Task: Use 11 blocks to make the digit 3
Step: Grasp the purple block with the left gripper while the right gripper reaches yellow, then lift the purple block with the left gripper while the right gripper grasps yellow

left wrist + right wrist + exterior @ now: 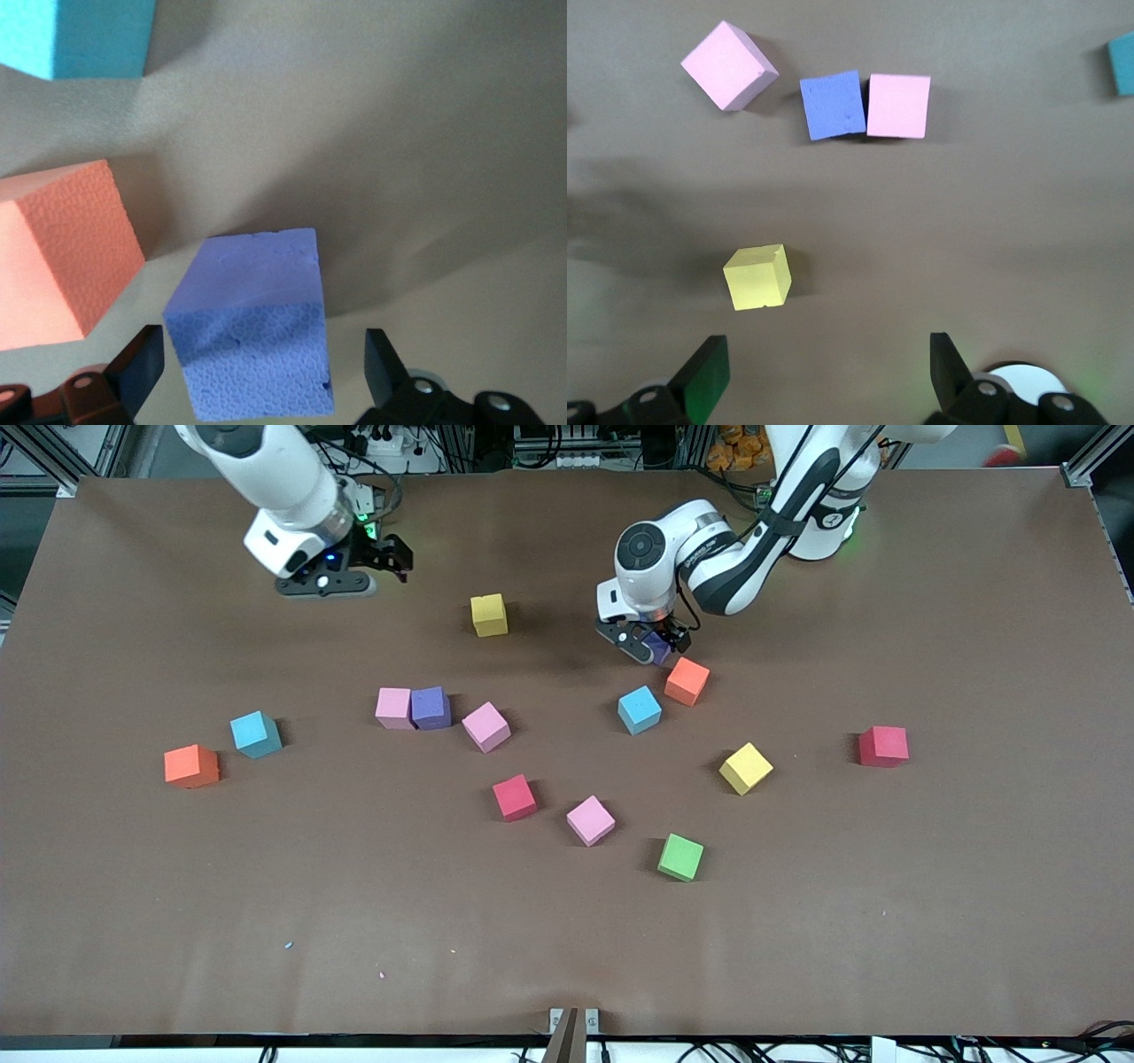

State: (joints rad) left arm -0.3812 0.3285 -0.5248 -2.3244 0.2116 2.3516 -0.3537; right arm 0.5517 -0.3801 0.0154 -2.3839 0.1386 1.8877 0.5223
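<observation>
Several small cubes lie scattered on the brown table point(567, 939); no figure shows. My left gripper point(654, 648) is open and low, its fingers on either side of a purple block point(662, 653) with a gap on each side. In the left wrist view the gripper point(261, 359) straddles that purple block point(252, 345), with an orange block point(62, 257) and a blue block point(80, 35) close by. A pink block point(393, 708) touches a second purple block point(431, 708). My right gripper point(390, 558) is open and empty over the table near the robots' end, also in the right wrist view point(828, 363).
An orange block point(687, 681) and a blue block point(639, 709) sit just nearer the front camera than the left gripper. Yellow blocks point(489, 615) point(745, 768), pink blocks point(486, 726) point(591, 820), red blocks point(515, 796) point(883, 746), a green block point(680, 856), another blue point(255, 734) and orange point(191, 766) lie around.
</observation>
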